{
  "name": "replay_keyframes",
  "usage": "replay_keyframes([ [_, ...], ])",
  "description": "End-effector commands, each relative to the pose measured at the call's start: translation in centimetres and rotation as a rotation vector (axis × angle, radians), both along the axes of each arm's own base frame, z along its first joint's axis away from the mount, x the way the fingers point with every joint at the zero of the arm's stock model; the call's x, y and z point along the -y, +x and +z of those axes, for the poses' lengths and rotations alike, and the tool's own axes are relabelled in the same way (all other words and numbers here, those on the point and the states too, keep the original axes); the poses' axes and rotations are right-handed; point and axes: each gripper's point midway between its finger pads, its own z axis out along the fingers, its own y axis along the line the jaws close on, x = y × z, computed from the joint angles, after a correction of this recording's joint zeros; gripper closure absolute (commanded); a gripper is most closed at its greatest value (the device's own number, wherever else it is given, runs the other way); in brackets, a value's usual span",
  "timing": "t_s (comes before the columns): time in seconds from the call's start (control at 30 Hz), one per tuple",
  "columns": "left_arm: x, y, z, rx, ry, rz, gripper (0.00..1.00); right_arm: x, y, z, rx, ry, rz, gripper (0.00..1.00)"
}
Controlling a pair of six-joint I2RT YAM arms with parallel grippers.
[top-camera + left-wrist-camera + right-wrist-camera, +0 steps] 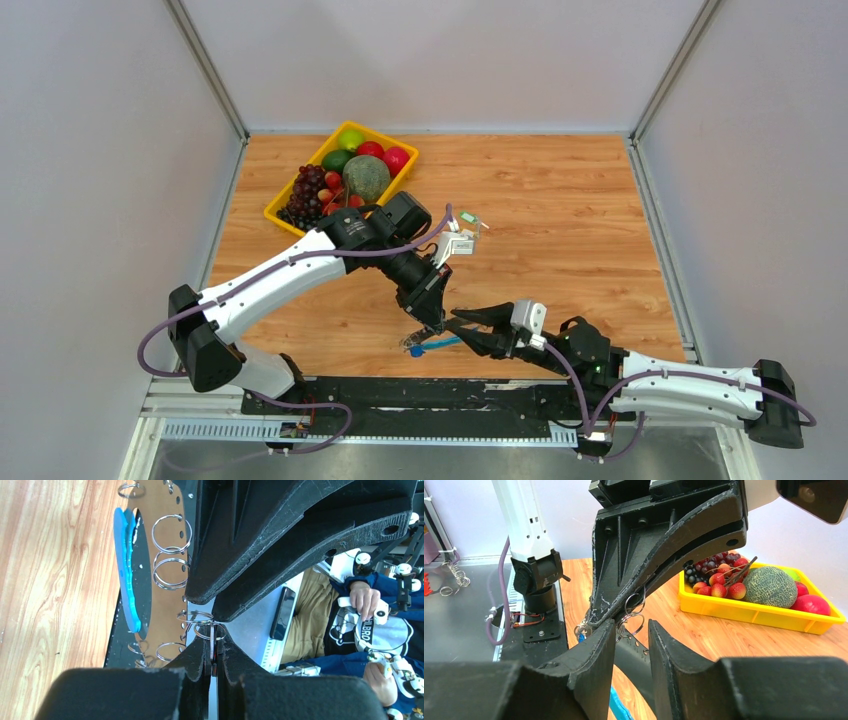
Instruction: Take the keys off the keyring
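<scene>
- The keyring (420, 346) is held in the air close to the near edge of the table (560, 200), about midway along it, right between the two arms. That spot lets both reach it from opposite sides.
- The left gripper (214, 655) comes down steeply from above with its jaws pressed together on one thin ring of the bunch. Judging by the pose, it is the anchor — it lifts that ring off the surface so the rest hangs free.
- Several small split rings (155, 572) dangle beside that pinch. The light-blue strip (127, 570) lies along the side away from the fingers.
- The right gripper (630, 625) is held roughly level, pointing toward the left arm, its jaws apart and nothing between them. The hanging rings are just beside its left finger (591, 670), so it looks lined up to catch one.
- A tiny blue-headed piece (581, 636), probably one of the keys, hangs just below the left gripper's tips. The other keys are too small to pick out.
- The yellow tray (283, 213) of fruit stands near the far-left corner — well apart and no part of this job.
- The likely next need is a fine grip on a key while the left arm holds firm. A slip would drop the whole bunch.
</scene>
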Motion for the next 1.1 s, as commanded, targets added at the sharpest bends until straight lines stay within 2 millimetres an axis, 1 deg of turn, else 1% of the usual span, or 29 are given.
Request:
replay_keyframes([
  [0.0,0.7,-0.1,1.8,0.015,-0.062,-0.021,1.00,0.2,0.0,2.1,0.006,0.067,0.000,0.65],
  [0.1,0.7,-0.2,1.9,0.011,-0.068,-0.021,1.00,0.1,0.3,2.2,0.006,0.068,-0.014,0.65],
  [0.37,0.7,-0.2,2.1,0.011,-0.074,-0.012,1.00,-0.9,0.4,2.6,0.010,0.061,-0.008,0.64],
  [0.5,0.7,-0.2,2.0,0.010,-0.074,-0.012,1.00,-0.9,0.9,2.6,0.005,0.059,-0.030,0.65],
  [0.57,0.6,-0.2,2.0,0.011,-0.073,-0.013,1.00,-0.9,1.1,2.6,0.003,0.056,-0.042,0.69],
  [0.77,0.6,-0.2,2.1,0.017,-0.075,-0.011,1.00,-0.7,1.6,2.0,-0.009,0.024,-0.071,0.86],
  [0.83,0.6,-0.2,2.1,0.016,-0.076,-0.011,1.00,-0.7,1.6,1.8,-0.012,0.013,-0.077,0.89],
  [0.93,0.7,-0.2,2.1,0.017,-0.076,-0.008,1.00,-0.8,1.5,1.6,-0.004,-0.006,-0.065,1.00],
  [1.07,0.8,0.0,2.3,0.019,-0.079,-0.003,1.00,-0.9,0.6,1.6,0.017,-0.010,-0.021,1.00],
])
